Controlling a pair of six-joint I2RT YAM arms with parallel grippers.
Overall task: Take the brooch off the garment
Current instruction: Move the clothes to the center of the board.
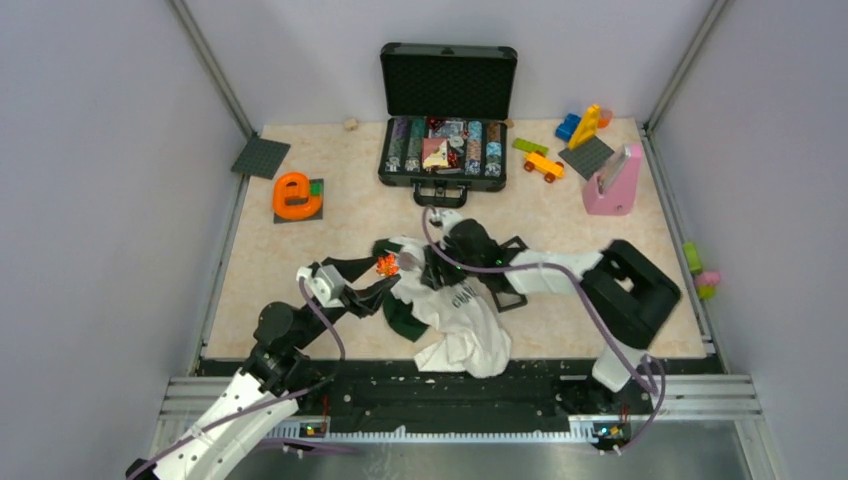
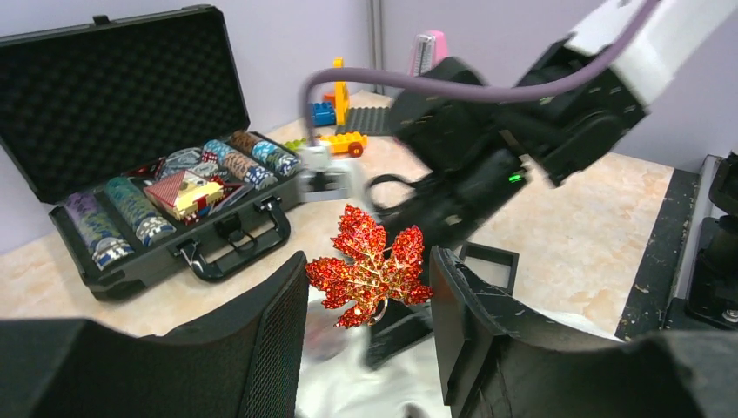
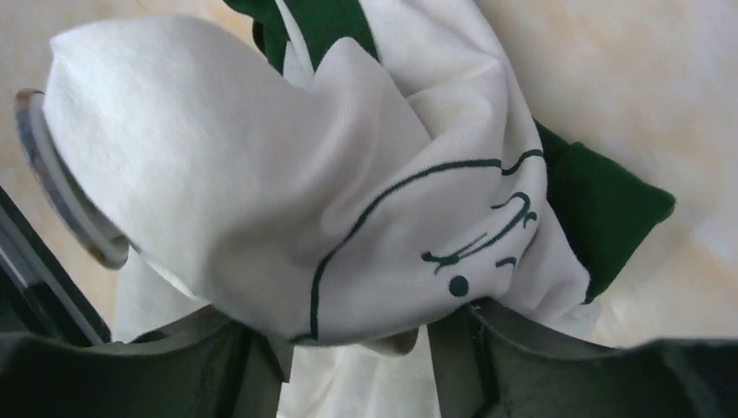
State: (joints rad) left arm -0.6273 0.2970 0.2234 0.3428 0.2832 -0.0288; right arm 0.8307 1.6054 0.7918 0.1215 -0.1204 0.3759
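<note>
The brooch (image 2: 372, 266) is a glittering orange-red maple leaf, held up above the white cloth between the fingers of my left gripper (image 2: 366, 272), which is shut on it at both edges. From above, the brooch (image 1: 386, 265) shows at the tip of my left gripper (image 1: 384, 280). The garment (image 1: 455, 320) is a white and dark green shirt crumpled at mid-table. My right gripper (image 1: 425, 265) reaches into its upper part. In the right wrist view the garment (image 3: 261, 174) bulges over both fingertips of the right gripper (image 3: 361, 340). Its fingers stand apart, and a pinch cannot be made out.
An open black case of poker chips (image 1: 445, 150) stands behind the arms. An orange letter "e" (image 1: 295, 195) and a grey plate (image 1: 262, 157) lie at the left. At the back right are an orange toy car (image 1: 543, 165), coloured blocks (image 1: 585, 125) and a pink metronome (image 1: 615, 180).
</note>
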